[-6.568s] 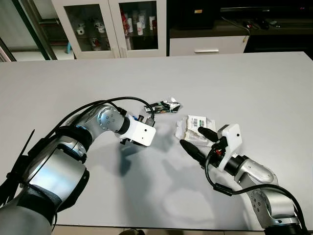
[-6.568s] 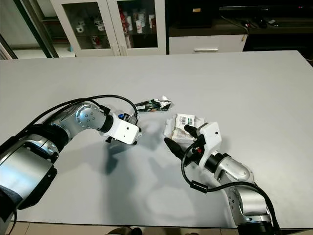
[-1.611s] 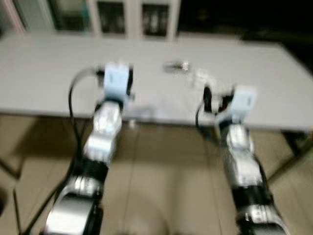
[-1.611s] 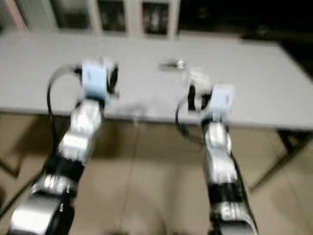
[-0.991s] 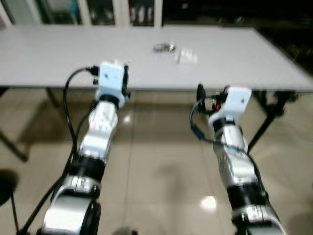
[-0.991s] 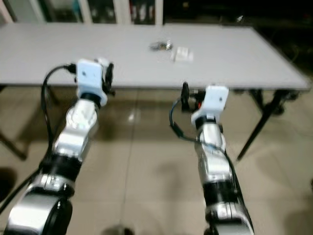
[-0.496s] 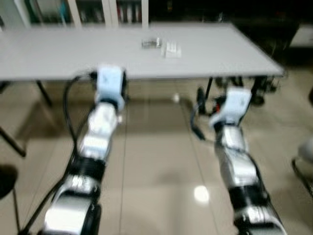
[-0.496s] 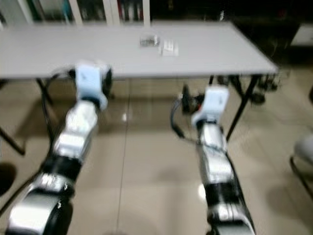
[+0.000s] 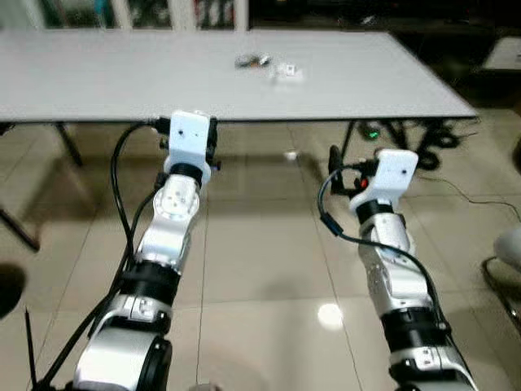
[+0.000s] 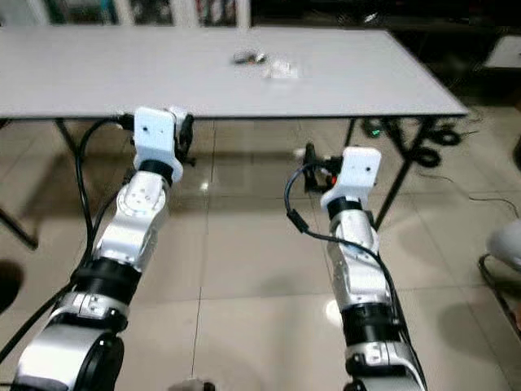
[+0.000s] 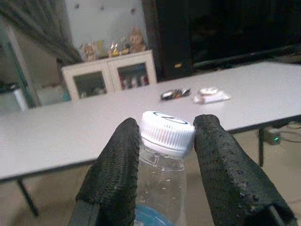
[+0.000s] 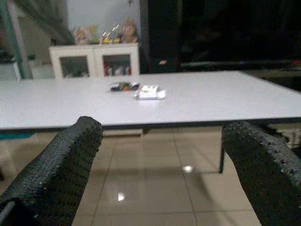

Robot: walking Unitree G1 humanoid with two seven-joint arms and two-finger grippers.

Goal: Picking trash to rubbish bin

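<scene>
Two silver arms rise from the bottom edge of the head view toward mid-frame, each built of rounded metal segments joined by black bands, each ending in a white boxy wrist housing. A black cable loops along the left side of each arm — wide on the left, tighter on the right. The left gripper [image 11: 164,165] and right gripper [image 12: 160,165] have thick black fingers [image 11: 115,169] with a dotted, knurled texture.

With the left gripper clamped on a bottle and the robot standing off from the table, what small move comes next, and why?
Probably keep turning away to look for the bin, left gripper staying shut. Its fingers pinch the plastic bottle by the white cap. The dark wrapper and white packet lie on the grey table, and the right gripper is open.
</scene>
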